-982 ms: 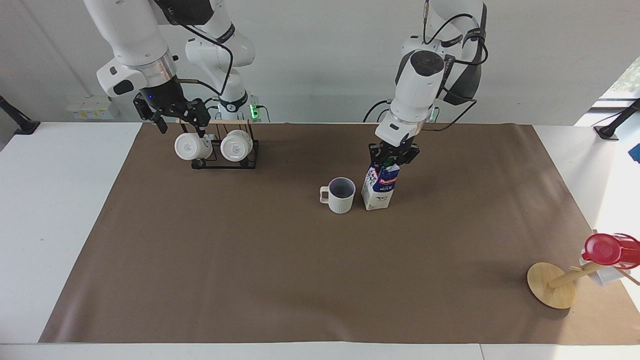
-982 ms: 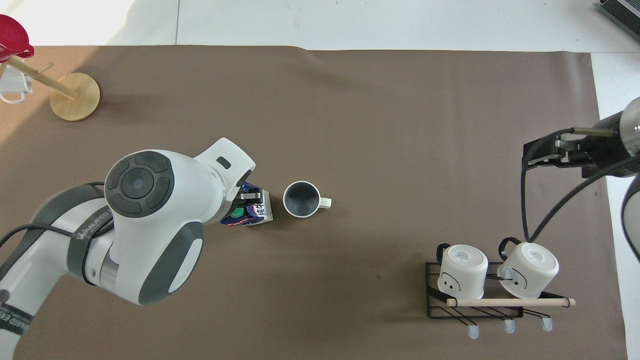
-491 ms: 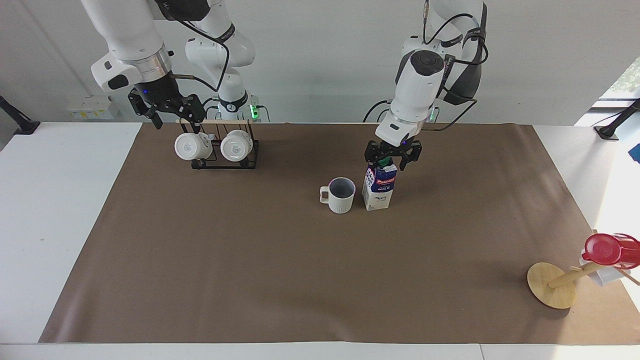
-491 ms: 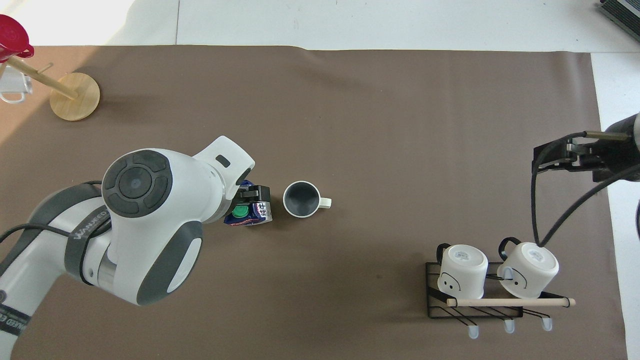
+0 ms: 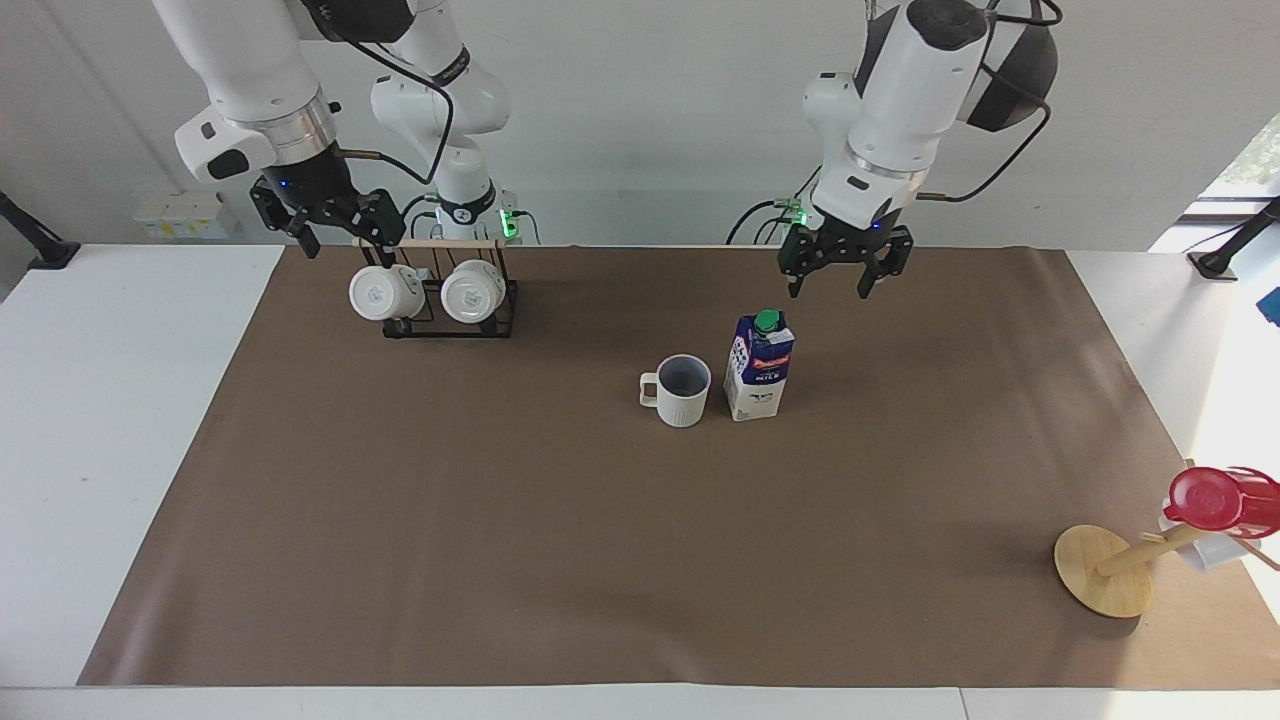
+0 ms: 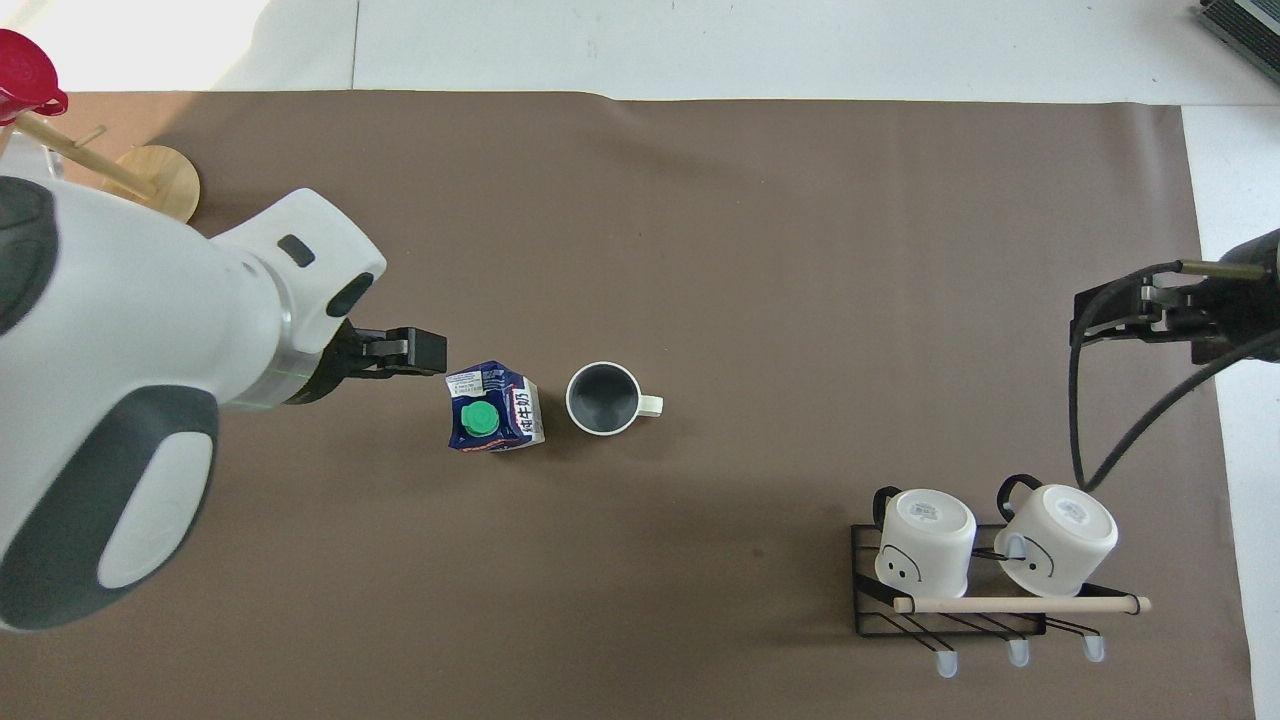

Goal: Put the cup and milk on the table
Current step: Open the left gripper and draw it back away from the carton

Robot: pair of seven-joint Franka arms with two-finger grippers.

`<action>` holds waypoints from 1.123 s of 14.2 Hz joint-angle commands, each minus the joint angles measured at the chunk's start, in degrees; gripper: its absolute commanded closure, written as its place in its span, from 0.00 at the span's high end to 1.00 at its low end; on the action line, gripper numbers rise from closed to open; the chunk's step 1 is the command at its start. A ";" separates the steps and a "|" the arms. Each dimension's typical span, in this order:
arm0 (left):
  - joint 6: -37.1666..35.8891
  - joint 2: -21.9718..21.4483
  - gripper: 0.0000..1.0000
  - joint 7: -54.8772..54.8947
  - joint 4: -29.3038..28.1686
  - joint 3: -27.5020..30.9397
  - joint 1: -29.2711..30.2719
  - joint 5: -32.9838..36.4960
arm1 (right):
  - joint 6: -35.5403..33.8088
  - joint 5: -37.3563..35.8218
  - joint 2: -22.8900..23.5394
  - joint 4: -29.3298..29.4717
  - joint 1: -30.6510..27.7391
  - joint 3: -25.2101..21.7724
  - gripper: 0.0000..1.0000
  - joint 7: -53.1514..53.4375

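The cup (image 5: 678, 390), cream-white with a dark inside, stands upright on the brown sheet of the table (image 5: 500, 560), its handle toward the right arm's end. The milk (image 5: 759, 365) stands upright beside it, green cap up, toward the left arm's end. Both also show in the overhead view, the cup (image 6: 603, 398) and the milk (image 6: 492, 420). My left gripper (image 5: 830, 288) is open and empty, raised over the sheet and clear of the milk; it also shows in the overhead view (image 6: 420, 352). My right gripper (image 5: 342, 232) is open and empty raised beside the mug rack.
A black wire rack (image 5: 500, 310) with two black-handled white mugs (image 5: 380, 293) stands near the right arm's base. A wooden stand (image 5: 1100, 572) with a red cup (image 5: 1215, 498) sits at the left arm's end, far from the robots.
My left gripper has opened, let go of the milk, and risen up and away toward its own base. The milk stands alone. My right gripper has barely moved.
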 commanded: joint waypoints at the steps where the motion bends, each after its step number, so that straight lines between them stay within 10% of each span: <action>1: -4.56 -1.69 1.00 7.22 1.49 -0.18 5.20 0.66 | 0.27 0.78 -0.92 -1.07 -0.88 0.31 1.00 -1.24; 16: -17.40 -2.66 1.00 21.39 6.69 2.54 13.92 2.06 | 0.27 0.78 -0.92 -1.07 -0.88 0.31 1.00 -1.24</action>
